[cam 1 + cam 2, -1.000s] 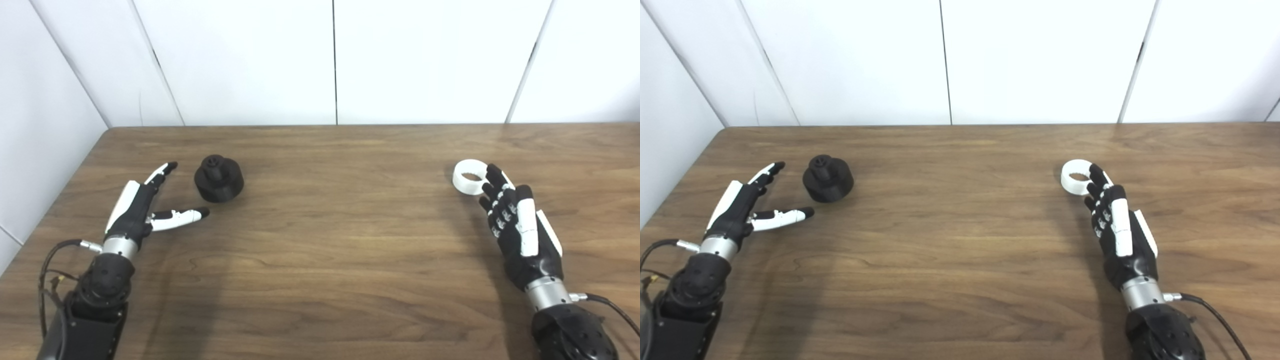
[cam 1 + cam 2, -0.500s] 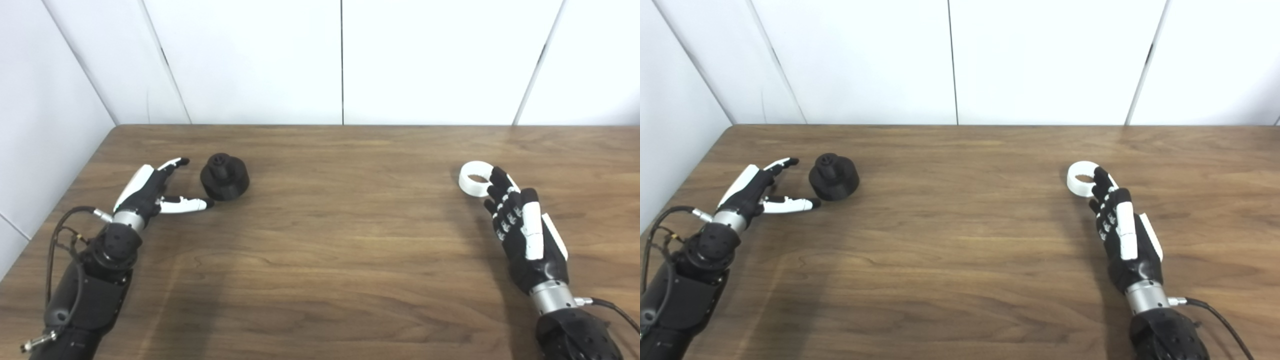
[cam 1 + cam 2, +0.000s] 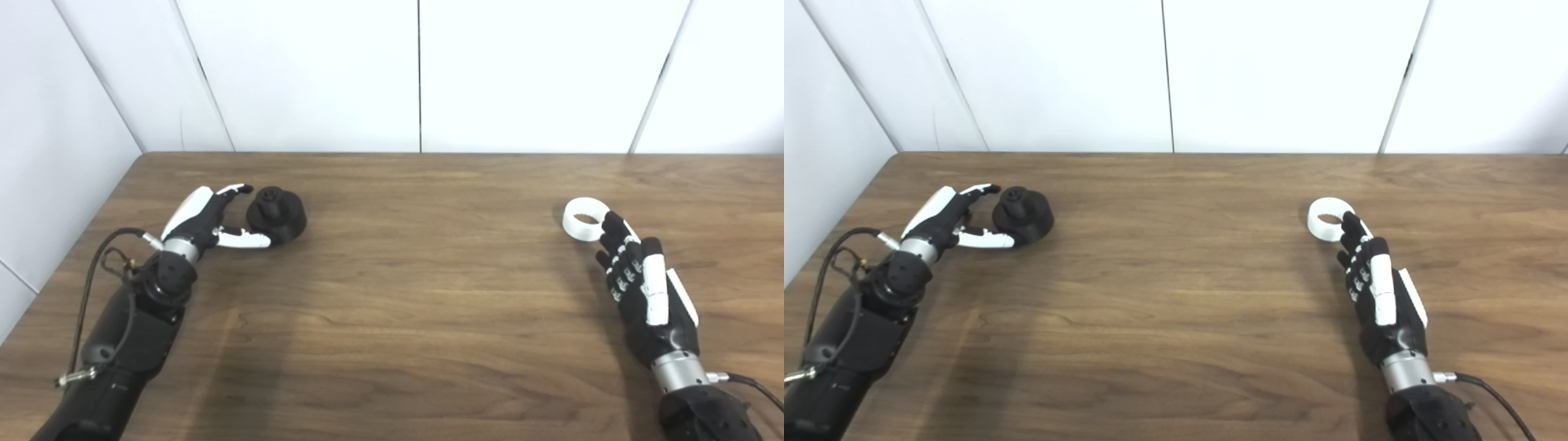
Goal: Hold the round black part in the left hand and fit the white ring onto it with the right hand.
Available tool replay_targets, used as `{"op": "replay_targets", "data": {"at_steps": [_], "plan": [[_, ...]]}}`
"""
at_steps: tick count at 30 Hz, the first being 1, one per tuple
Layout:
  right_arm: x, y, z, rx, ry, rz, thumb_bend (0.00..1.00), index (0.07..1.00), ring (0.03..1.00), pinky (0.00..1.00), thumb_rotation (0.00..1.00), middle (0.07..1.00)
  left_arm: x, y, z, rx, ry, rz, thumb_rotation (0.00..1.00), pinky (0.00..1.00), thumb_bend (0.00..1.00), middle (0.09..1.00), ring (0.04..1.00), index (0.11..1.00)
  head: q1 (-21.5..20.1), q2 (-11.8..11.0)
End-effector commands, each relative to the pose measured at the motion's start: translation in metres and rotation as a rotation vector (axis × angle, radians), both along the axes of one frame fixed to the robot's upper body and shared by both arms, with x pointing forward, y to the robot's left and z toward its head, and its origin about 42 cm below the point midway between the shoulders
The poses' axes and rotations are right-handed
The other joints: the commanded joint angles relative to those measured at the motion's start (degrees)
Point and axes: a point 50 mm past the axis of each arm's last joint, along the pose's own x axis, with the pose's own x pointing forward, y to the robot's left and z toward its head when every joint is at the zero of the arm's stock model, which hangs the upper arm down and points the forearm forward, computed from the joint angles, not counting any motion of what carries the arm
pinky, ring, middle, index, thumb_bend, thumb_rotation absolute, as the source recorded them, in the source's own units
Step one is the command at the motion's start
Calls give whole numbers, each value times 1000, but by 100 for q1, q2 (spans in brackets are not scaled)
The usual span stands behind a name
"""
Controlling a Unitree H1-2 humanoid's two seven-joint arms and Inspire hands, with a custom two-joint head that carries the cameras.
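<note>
White wall panels stand behind a brown wooden table [image 3: 398, 294], and both parts lie on it, well apart. The black part [image 3: 277, 207] sits upright near the far left; the left hand [image 3: 205, 217] is at its side with fingers spread, thumb low against the part's base and the other fingertips near its top, but not closed round it and not lifting it. The white ring [image 3: 580, 218] lies flat on the right side; the right hand [image 3: 643, 282] hovers above the table to its right, fingers loosely curled and open, holding nothing. By my reading the task is at its start: neither part is grasped. Left to do: grip and raise the black part, pick up the ring, bring the two together and seat the ring.
</note>
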Motion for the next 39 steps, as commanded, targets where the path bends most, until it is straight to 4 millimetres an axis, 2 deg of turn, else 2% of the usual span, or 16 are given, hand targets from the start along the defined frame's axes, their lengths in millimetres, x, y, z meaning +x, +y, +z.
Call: {"op": "replay_targets", "data": {"at_steps": [1,17,29,39], "plan": [[5,1,20,-5,-107,2,656,949,1000,1000,1000,981,17,-1,30,35,-94,-19,298,923,893,960,990,887,3,-13],[6,2,20,3,-116,-20,655,952,1000,1000,1000,974,26,-21,32,50,-80,-89,312,932,905,965,993,863,32,-46],[6,-2,21,1,-121,-21,643,964,1000,1000,1000,975,24,-25,27,50,-87,-106,211,958,869,929,998,684,8,-31],[5,-2,22,-6,-119,-12,655,967,999,1000,1000,971,20,-24,22,43,-128,-82,151,944,837,903,977,603,42,28]]}}
